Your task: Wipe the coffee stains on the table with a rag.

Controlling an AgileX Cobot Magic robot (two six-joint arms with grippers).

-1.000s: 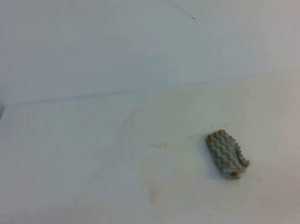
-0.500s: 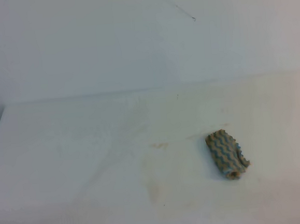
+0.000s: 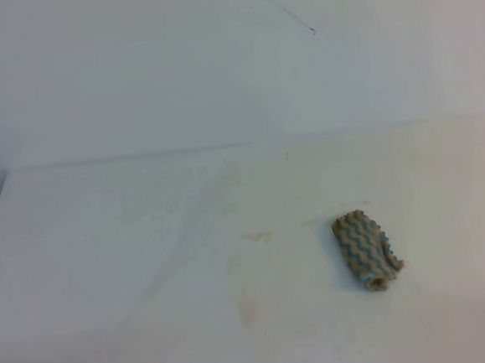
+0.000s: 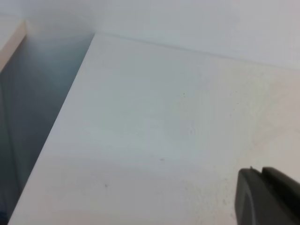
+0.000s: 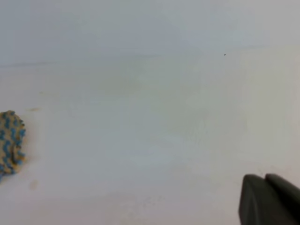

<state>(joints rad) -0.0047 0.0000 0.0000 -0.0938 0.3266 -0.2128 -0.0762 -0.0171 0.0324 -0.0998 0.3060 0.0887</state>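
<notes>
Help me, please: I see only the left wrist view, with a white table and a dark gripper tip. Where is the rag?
Observer: In the high view the rag lies flat on the table, right of the middle, with no gripper on it.
Operator: Do any stains show there?
Observer: Yes, faint brown coffee stains show to the left of the rag, apart from it.
Operator: And the right gripper?
Observer: In its own wrist view the right gripper is shut and holds nothing, well away from the rag.
</notes>
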